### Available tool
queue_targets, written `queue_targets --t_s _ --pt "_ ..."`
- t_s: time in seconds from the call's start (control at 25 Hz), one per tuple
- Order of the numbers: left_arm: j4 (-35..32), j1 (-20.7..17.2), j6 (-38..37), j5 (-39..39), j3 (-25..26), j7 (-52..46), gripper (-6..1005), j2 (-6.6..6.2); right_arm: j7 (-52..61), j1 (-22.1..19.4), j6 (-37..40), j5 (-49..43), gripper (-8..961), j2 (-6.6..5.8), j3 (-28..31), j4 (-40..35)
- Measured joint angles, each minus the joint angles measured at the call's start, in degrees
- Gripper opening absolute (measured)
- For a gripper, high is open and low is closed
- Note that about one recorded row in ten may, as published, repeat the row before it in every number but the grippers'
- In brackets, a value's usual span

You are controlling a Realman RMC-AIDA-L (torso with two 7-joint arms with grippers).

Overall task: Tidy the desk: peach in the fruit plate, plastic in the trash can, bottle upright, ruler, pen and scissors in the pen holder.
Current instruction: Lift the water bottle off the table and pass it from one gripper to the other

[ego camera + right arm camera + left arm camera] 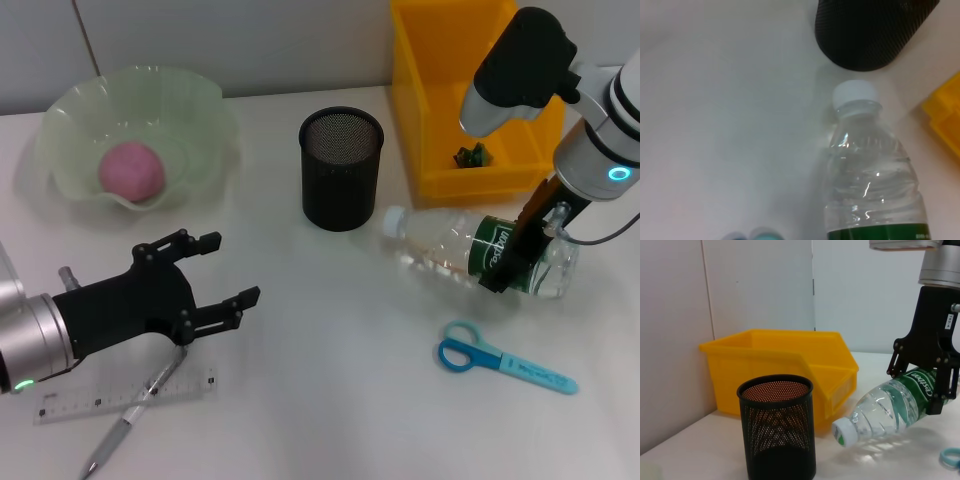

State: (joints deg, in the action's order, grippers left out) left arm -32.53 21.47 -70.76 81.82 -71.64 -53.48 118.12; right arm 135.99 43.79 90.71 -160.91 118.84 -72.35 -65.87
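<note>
Here the right gripper (527, 245) clasps the clear, green-labelled plastic water bottle (462, 250) (lying tilted on the white desk (330, 340)), while the left gripper (222, 272) hovers with fingers spread.

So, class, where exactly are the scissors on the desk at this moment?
In the head view, the scissors lie flat on the desk on the robot's right side, nearer the robot than the lying bottle and not touching it.

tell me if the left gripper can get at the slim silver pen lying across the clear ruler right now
Probably yes. The left gripper hovers open just above the slim silver-and-clear pen, which lies across the clear plastic ruler, and nothing covers either.
</note>
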Motion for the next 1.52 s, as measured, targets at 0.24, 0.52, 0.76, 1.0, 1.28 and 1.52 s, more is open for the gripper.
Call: queue_targets --t_s 0.24,0.52,0.76,1.0,1.28,1.52 --pt "-0.05 0.3 0.01 -0.14 0.12 0.01 827 0.0 -1.76 -1.88 1.2 3.49 770 0.13 0.17 -3.62" --pt "-0.17 -0.33 -1.09 -0.52 4.23 0.16 827 0.1 -2.41 -5.26 5.18 10.77 770 0.03 1.25 -10.53" --pt "0.09 -0.73 -4.98 -0.64 10.95 0.58 827 0.34 -6.16 -11.25 2.59 18.91 770 0.15 3.67 -17.06" --pt "3.48 -0.58 -12.71 -5.95 17.31 -0.55 827 0.2 -21.26 -20.86 -6.85 39.08 770 0.25 5.96 -16.63" --pt "5.62 -0.89 -17.0 -10.32 17.39 -1.75 826 0.22 -40.52 -24.79 -10.18 57.42 770 0.25 6.75 -4.75" --pt "7.39 -0.91 -22.09 -11.14 17.39 -1.85 826 0.15 -53.45 -24.55 -10.34 63.68 770 0.25 7.63 6.93"
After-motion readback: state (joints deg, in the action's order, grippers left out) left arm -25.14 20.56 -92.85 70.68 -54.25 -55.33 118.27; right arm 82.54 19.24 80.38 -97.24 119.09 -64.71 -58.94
